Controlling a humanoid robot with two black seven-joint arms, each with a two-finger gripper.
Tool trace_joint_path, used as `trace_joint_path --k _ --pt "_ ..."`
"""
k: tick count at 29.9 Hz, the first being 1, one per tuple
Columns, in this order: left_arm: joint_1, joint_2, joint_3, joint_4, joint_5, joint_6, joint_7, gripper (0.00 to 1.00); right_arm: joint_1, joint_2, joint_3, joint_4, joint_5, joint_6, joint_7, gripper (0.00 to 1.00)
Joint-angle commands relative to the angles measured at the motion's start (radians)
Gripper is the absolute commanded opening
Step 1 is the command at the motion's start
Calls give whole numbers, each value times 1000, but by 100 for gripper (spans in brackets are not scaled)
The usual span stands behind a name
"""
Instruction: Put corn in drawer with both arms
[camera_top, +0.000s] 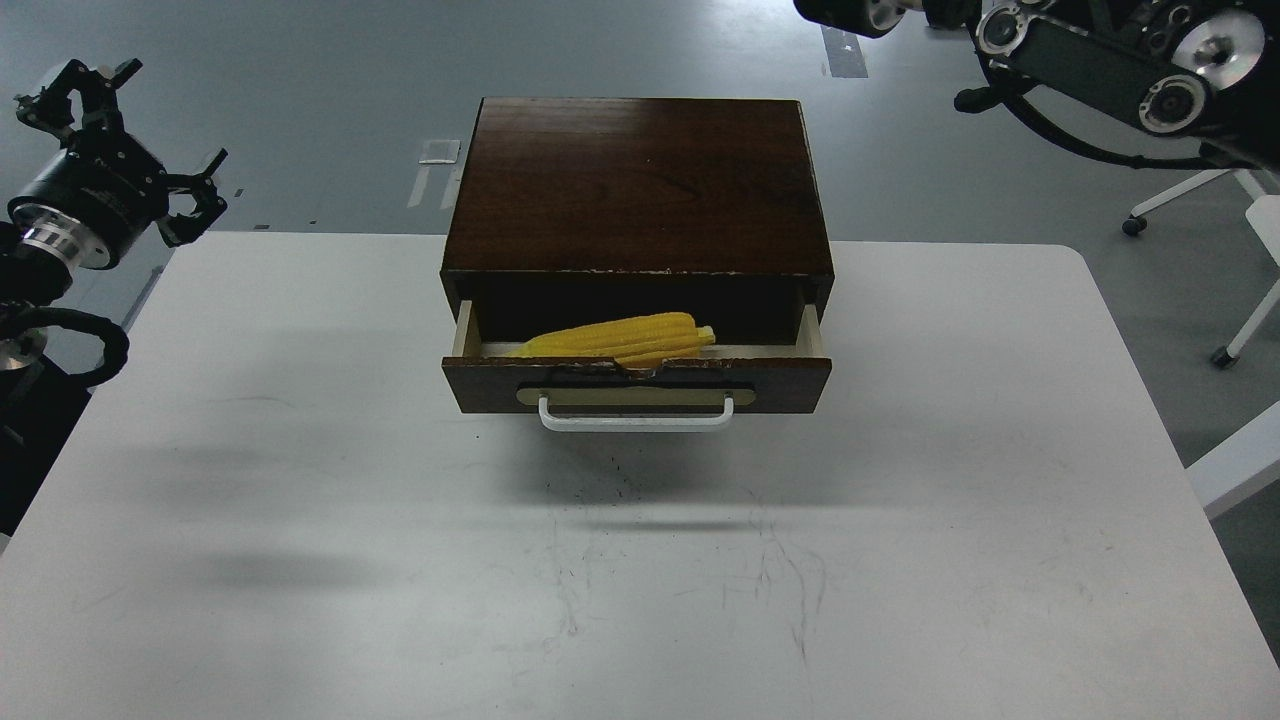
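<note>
The yellow corn (620, 338) lies on its side inside the drawer (480, 380) of the dark brown wooden box (640, 185). The drawer is pulled out a short way; its front carries a brass-coloured plate and a white bar handle (636, 420). My left gripper (148, 135) hangs off the table's far left corner, well left of the box, open and empty. My right arm (1100, 60) crosses the top right corner above the floor; its far end is cut off by the top edge, so its gripper is out of view.
The box stands at the back middle of a white table (300, 450). White chair legs with castors (1225, 355) stand on the grey floor to the right of the table.
</note>
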Motion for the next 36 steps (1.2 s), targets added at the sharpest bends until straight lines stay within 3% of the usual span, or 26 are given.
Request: trace_joint_path --k 1,4,9,14,17,21,26,36 --pt "0 -4 -7 0 -1 0 -1 99 -114 -5 182 -91 108 0 3 100" --pt "-3 -23 -8 0 -8 0 -2 99 -206 -7 337 -145 178 9 -7 100" --pt "-17 -41 -10 1 -14 0 -14 99 -340 -60 488 -160 298 121 -21 100" --pt "-10 -64 -22 14 -18 0 -47 99 -553 -146 629 -166 709 145 -24 100" --pt "-6 -69 -39 14 -18 0 -50 99 -614 -183 655 -165 840 164 -24 100" --pt "-3 -84 -57 14 -18 0 -42 99 -771 -220 689 -168 1038 277 -24 100" --pt "-1 -90 -57 14 -38 0 -42 99 -842 -215 695 -168 1134 336 -23 100" --pt "16 -116 -87 14 -90 0 -34 99 -878 -183 736 -225 1137 346 20 100"
